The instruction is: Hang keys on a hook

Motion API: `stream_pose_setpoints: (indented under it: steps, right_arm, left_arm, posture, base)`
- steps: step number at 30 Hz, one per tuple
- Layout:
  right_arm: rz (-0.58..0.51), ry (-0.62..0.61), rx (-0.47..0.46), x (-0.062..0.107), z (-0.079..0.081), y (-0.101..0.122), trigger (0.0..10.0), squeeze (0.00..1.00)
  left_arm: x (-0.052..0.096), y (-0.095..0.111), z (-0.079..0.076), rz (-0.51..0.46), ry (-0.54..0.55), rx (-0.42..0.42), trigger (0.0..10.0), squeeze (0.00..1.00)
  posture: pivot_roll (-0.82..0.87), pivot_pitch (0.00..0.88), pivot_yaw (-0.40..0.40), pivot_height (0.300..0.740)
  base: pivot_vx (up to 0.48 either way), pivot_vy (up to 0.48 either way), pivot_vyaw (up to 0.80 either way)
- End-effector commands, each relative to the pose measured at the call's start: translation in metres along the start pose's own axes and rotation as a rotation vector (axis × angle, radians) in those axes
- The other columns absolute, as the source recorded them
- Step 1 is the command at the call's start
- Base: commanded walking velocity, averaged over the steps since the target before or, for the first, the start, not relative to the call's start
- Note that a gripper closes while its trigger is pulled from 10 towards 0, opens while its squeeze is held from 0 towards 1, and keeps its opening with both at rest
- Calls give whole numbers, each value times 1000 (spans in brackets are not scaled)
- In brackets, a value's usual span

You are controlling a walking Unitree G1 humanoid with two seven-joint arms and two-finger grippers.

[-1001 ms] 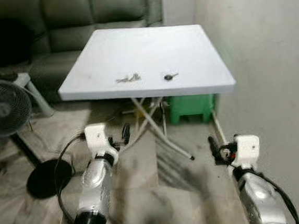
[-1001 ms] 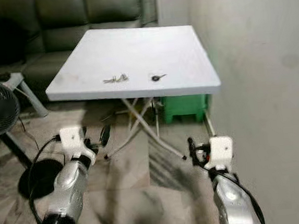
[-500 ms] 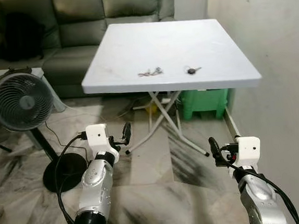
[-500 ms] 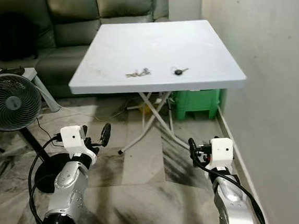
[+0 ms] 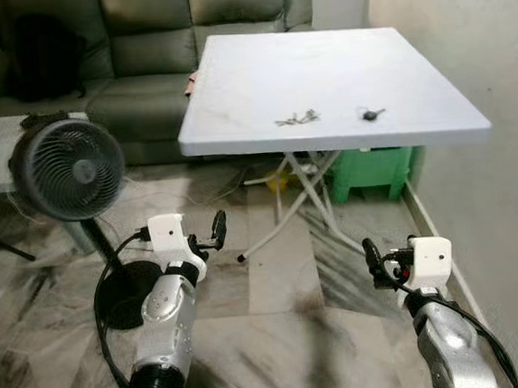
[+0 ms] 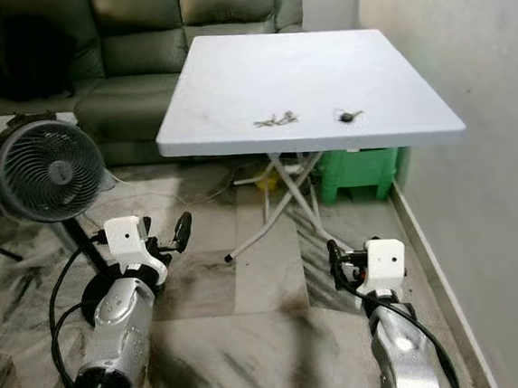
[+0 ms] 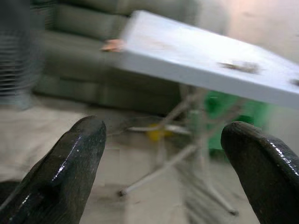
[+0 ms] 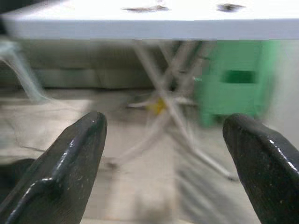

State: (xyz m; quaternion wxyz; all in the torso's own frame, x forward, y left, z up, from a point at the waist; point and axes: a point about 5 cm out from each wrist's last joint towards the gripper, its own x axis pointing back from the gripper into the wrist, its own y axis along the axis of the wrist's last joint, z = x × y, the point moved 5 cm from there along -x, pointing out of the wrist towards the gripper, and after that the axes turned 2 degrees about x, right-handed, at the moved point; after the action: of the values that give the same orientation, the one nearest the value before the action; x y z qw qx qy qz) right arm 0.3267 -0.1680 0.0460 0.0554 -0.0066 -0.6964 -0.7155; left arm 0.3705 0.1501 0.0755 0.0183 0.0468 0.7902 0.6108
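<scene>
Ahead of the left gripper (image 5: pixel 215 234), fingers spread and empty, a fan (image 5: pixel 68 170) stands on the floor, off to its outer side. Further ahead, well beyond both grippers, the bunch of keys (image 5: pixel 298 117) lies near the front edge of the white table (image 5: pixel 258 76), a single dark key (image 5: pixel 372 114) just beside it. The right gripper (image 5: pixel 375 261), also apart and empty, hangs low. Walking closer squarely before reaching should help; no hook can be made out.

Table (image 5: pixel 321 70): smooth matt white top, apparently plastic. Sofa (image 5: pixel 146 40): dark, leather-like sheen. Floor (image 5: pixel 281 337): polished veined marble tile. Left gripper fingers (image 7: pixel 60 177): glossy black.
</scene>
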Motion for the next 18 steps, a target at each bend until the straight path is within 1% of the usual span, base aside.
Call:
stream_pose_setpoints:
  steps: [1,7,15,18]
  right_arm:
    - [-4,-16,16,1,-10,3,10000,0]
    - [-1,-14,15,2,-10,2,10000,0]
    - [1,-15,14,3,-9,1,10000,0]
    - [2,-13,13,3,-9,1,10000,0]
  left_arm:
    - [-2,0,-9,6,-13,22,10000,0]
    - [-2,1,-9,2,-18,33,10000,0]
    - [-1,-1,-8,11,-24,17,10000,0]
    - [-2,1,-9,7,-29,19,10000,0]
  posture:
    - [51,0,6,740]
    - [52,0,6,740]
    - [53,0,8,740]
    - [55,0,7,740]
  base:
    - [0,0,0]
    - [0,0,0]
    - [0,0,0]
    - [287,0,0]
